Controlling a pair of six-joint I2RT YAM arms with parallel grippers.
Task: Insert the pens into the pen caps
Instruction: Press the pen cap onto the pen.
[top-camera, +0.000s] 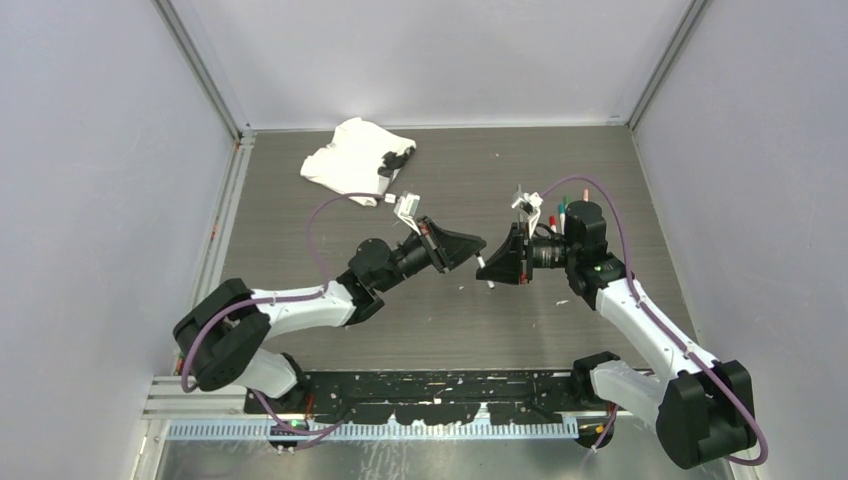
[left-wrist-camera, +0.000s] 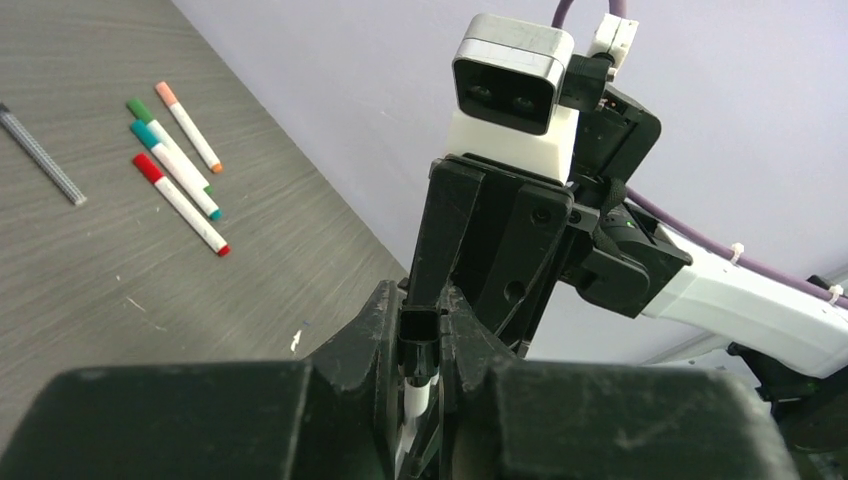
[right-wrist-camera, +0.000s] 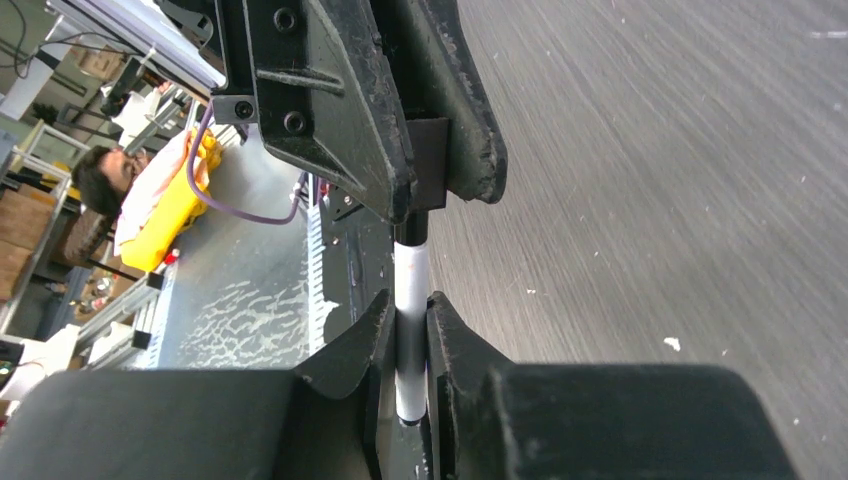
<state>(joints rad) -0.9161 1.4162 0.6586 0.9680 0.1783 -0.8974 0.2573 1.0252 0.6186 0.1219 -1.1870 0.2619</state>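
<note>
My left gripper (left-wrist-camera: 420, 315) is shut on a black pen cap (left-wrist-camera: 418, 335). My right gripper (right-wrist-camera: 408, 305) is shut on a white pen (right-wrist-camera: 410, 290) whose dark tip end runs into that cap (right-wrist-camera: 428, 165). The two grippers meet fingertip to fingertip above mid-table: left (top-camera: 476, 252), right (top-camera: 492, 268), with the pen's white end (top-camera: 490, 284) poking out below. Four white pens with orange (left-wrist-camera: 188, 125), green (left-wrist-camera: 165, 140), teal (left-wrist-camera: 175, 170) and red (left-wrist-camera: 180, 205) ends lie side by side on the table. A slim dark grey pen (left-wrist-camera: 40, 155) lies beside them.
A crumpled white cloth (top-camera: 350, 160) lies at the back left of the table. The lying pens show behind the right wrist (top-camera: 560, 213). Small white flecks dot the table (right-wrist-camera: 672, 343). Grey walls close in the back and sides.
</note>
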